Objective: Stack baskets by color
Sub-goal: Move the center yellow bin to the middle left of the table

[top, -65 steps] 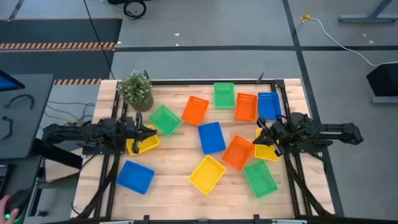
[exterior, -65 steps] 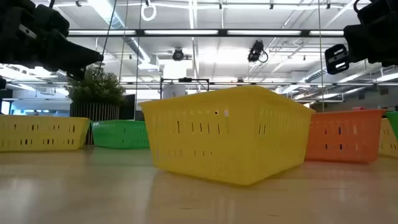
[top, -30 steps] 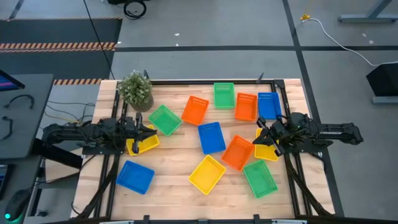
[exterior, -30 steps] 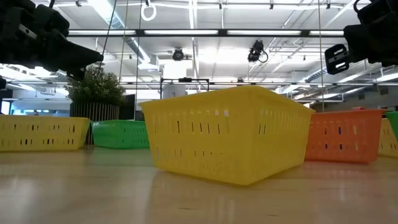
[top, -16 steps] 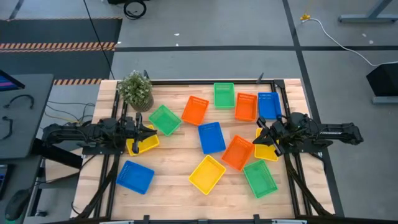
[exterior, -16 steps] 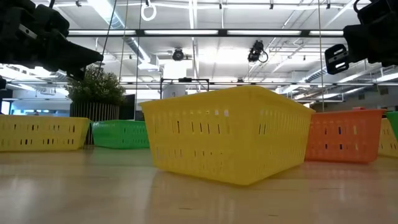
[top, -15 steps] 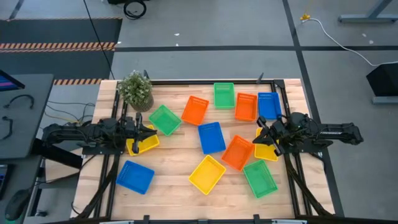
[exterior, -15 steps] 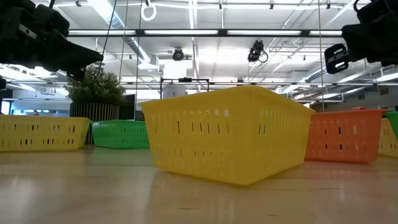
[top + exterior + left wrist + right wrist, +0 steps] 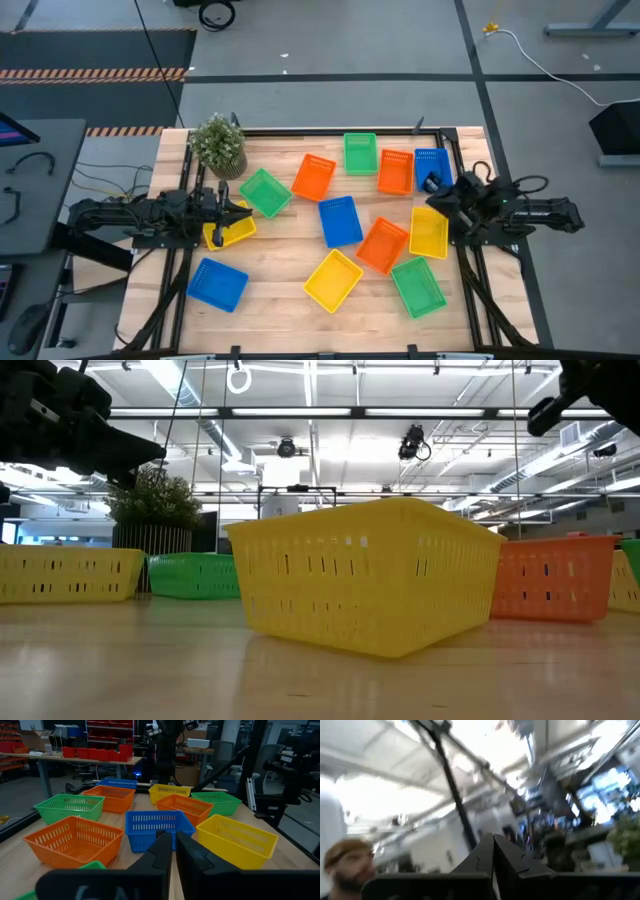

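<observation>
Several mesh-sided baskets lie singly on the wooden table, bottoms down. The colours include a yellow one (image 9: 429, 232), blue (image 9: 340, 220), orange (image 9: 383, 244) and green (image 9: 418, 286). My left gripper (image 9: 240, 212) hangs level and shut above a yellow basket (image 9: 228, 232) at the table's left; its wrist view looks past its fingers (image 9: 172, 845) at a blue basket (image 9: 157, 826). My right gripper (image 9: 436, 190) is shut and tipped upward at the table's right, beside the far blue basket (image 9: 431, 166). Its wrist view (image 9: 493, 851) shows mostly the ceiling.
A small potted plant (image 9: 218, 145) stands at the far left corner. A dark frame rail (image 9: 330, 130) runs along the far edge. More baskets lie near the front: yellow (image 9: 334, 280) and blue (image 9: 218, 284). A person's head (image 9: 347, 862) shows in the right wrist view.
My right gripper has risen, tipped its fingers upward and rolled, drawing back toward the table's right edge. The yellow basket that lay partly under it now shows whole. My left gripper and all the baskets have kept still.
</observation>
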Controlling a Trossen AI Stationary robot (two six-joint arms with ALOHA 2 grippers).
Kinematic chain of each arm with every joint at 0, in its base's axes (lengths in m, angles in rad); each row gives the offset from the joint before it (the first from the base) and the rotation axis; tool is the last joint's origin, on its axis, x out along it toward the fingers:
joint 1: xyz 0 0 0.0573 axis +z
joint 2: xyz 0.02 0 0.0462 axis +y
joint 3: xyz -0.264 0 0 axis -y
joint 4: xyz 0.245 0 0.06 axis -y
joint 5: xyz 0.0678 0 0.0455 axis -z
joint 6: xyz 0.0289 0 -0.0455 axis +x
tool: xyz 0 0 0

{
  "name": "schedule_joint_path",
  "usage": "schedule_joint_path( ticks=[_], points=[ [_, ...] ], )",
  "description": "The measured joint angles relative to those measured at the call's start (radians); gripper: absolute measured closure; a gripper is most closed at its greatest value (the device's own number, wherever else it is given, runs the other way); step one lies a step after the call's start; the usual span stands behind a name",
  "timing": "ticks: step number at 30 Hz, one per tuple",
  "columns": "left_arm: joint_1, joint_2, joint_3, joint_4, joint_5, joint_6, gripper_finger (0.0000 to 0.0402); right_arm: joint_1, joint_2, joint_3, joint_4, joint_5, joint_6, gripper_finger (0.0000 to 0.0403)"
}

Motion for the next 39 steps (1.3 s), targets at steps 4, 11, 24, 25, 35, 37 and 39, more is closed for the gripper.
schedule_joint_path(
  ticks=[4, 11, 24, 25, 35, 37, 39],
  points=[
    [0.000, 0.000, 0.000, 0.000, 0.000, 0.000, 0.0366, 0.000, 0.000, 0.000, 0.039, 0.119, -0.068, 0.0389],
    [0.000, 0.000, 0.000, 0.000, 0.000, 0.000, 0.0365, 0.000, 0.038, 0.000, 0.039, 0.319, -0.179, 0.0389],
    [0.000, 0.000, 0.000, 0.000, 0.000, 0.000, 0.0364, 0.225, 0.638, 0.194, 0.004, 0.422, -0.206, 0.0389],
    [0.000, 0.000, 0.000, 0.000, 0.000, 0.000, 0.0363, 0.246, 0.693, 0.237, -0.002, 0.422, -0.248, 0.0389],
    [0.000, 0.000, 0.000, -0.001, 0.000, 0.000, 0.0374, 0.351, 1.144, 0.778, -0.567, 0.380, -0.464, 0.0353],
    [0.000, 0.000, 0.000, 0.000, 0.000, 0.000, 0.0373, 0.374, 1.231, 0.862, -0.639, 0.332, -0.484, 0.0334],
    [0.000, 0.000, 0.000, -0.001, 0.000, 0.000, 0.0370, 0.404, 1.319, 0.937, -0.698, 0.286, -0.504, 0.0311]
  ],
)
